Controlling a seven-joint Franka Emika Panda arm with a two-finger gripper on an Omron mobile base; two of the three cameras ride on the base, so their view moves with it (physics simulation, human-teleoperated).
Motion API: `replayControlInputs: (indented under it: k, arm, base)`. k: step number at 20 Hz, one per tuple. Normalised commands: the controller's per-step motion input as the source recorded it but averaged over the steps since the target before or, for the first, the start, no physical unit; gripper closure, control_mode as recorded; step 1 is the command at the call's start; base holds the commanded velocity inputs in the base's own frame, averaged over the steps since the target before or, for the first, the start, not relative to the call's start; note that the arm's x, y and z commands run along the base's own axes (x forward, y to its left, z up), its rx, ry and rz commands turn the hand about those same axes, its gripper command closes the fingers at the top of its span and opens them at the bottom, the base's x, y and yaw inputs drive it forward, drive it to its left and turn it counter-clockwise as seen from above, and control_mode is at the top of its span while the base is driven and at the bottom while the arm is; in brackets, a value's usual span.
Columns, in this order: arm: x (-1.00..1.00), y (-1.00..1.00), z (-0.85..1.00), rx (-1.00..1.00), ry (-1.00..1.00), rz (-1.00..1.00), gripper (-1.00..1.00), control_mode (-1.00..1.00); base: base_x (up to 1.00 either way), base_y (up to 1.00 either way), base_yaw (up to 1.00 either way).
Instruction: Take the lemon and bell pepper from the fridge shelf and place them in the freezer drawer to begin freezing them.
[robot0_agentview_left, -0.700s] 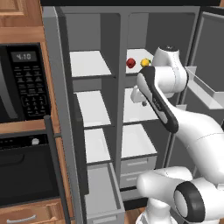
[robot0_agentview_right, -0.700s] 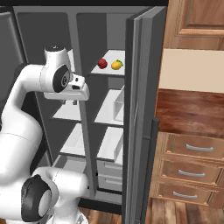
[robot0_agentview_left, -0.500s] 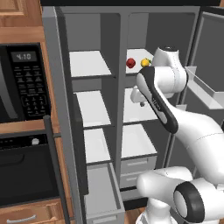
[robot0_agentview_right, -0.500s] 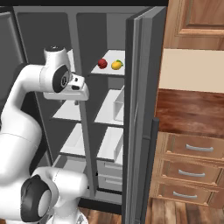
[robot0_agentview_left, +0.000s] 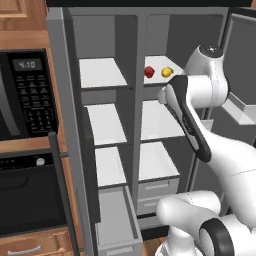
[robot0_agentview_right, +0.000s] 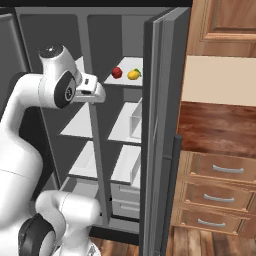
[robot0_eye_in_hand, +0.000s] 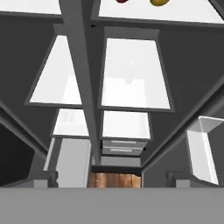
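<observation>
The yellow lemon (robot0_agentview_left: 167, 72) (robot0_agentview_right: 133, 74) and the red bell pepper (robot0_agentview_left: 149, 72) (robot0_agentview_right: 117, 73) lie side by side on the top fridge shelf (robot0_agentview_left: 156, 81) (robot0_agentview_right: 123, 81) of the wider column. In the hand view they sit at the top edge: bell pepper (robot0_eye_in_hand: 122, 1), lemon. My gripper (robot0_eye_in_hand: 111, 178) is open and holds nothing. It hangs in front of the fridge, below and short of the fruit, and looks down the shelves. The freezer drawer (robot0_agentview_left: 114, 220) (robot0_eye_in_hand: 72, 162) stands pulled out at the foot of the narrow column.
Both fridge doors are open; the right one (robot0_agentview_right: 159, 130) carries a white bin (robot0_eye_in_hand: 200, 148). Two wider grey drawers (robot0_agentview_left: 157, 191) sit under the lower shelves. A microwave (robot0_agentview_left: 25, 95) and an oven are on the left, and wooden drawers (robot0_agentview_right: 220, 200) on the right.
</observation>
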Motion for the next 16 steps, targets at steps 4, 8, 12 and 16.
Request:
replayControlInputs:
  k: [4, 8, 12, 16]
  arm:
    - [0.3, -0.44, 0.31, 0.01, -0.02, -0.26, -1.0, -1.0]
    - [0.49, -0.38, 0.18, 0.08, -0.02, -0.32, -1.0, -1.0]
    - [0.44, -0.14, 0.22, 0.09, -0.06, -0.24, -1.0, -1.0]
    - [0.36, -0.04, 0.13, 0.06, -0.13, -0.15, -1.0, -1.0]
  base:
    - [0.0, 0.0, 0.0]
    - [0.0, 0.0, 0.0]
    - [0.0, 0.0, 0.0]
    - [0.0, 0.0, 0.0]
